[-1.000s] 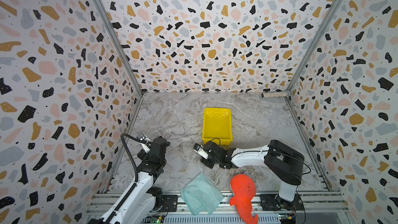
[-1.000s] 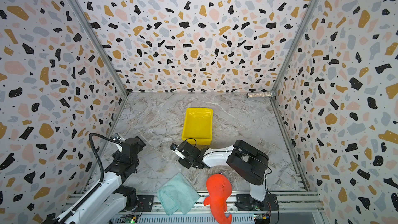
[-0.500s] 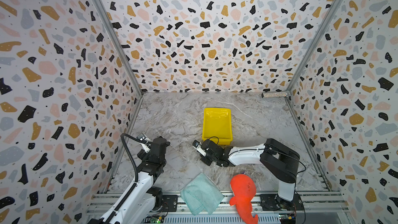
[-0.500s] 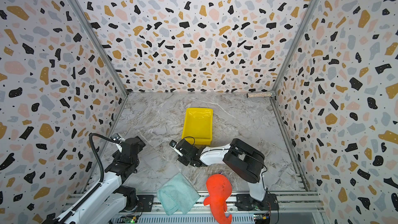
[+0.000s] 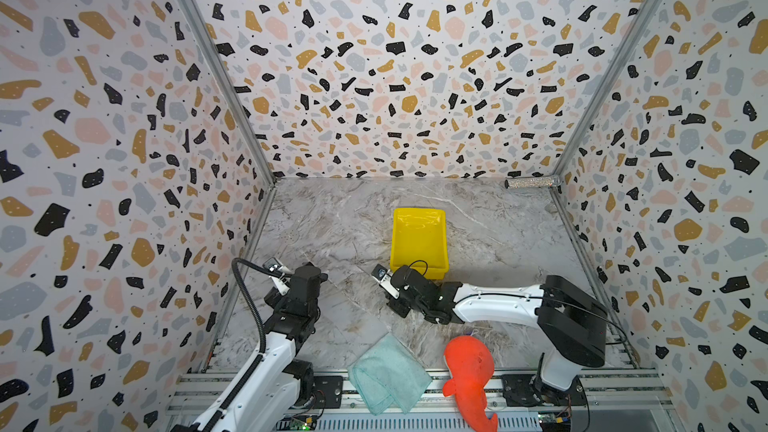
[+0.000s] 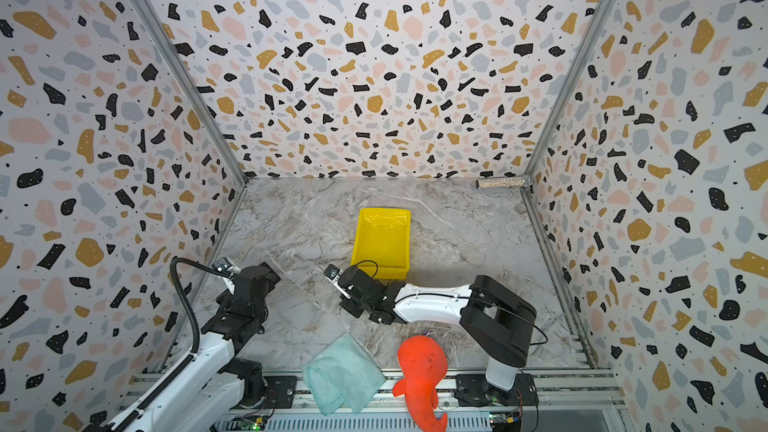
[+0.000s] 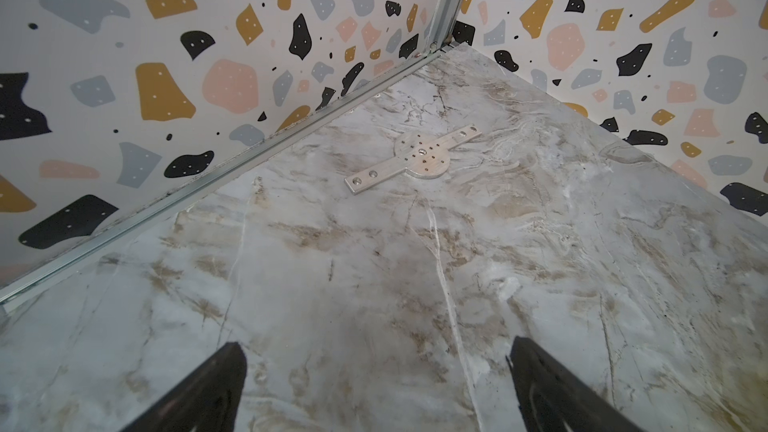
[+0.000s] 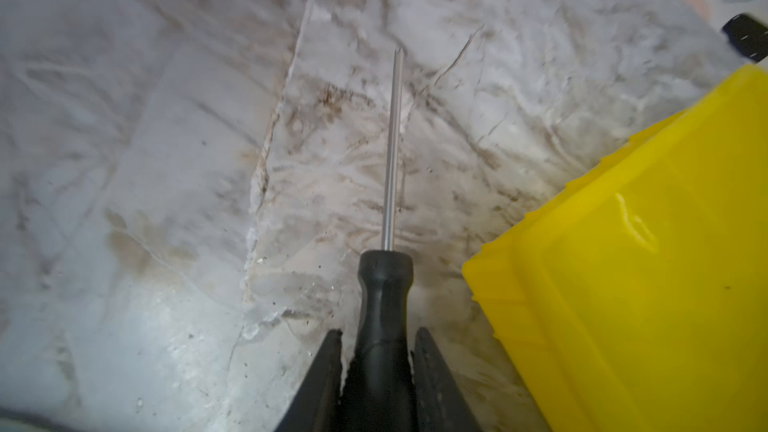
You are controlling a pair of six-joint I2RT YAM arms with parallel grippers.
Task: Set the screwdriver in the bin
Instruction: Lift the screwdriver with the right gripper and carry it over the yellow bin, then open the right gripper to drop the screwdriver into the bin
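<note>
Yellow bin: on the marble table, beside the screwdriver.
Right gripper: clamped on the screwdriver's black handle.
Left gripper: jaws apart, above table.

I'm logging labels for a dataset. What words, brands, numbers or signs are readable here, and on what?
None can be read. The screwdriver, bin, cloth, plush toy and metal plate show no lettering. Any print on the circuit boards is too small to tell.
</note>
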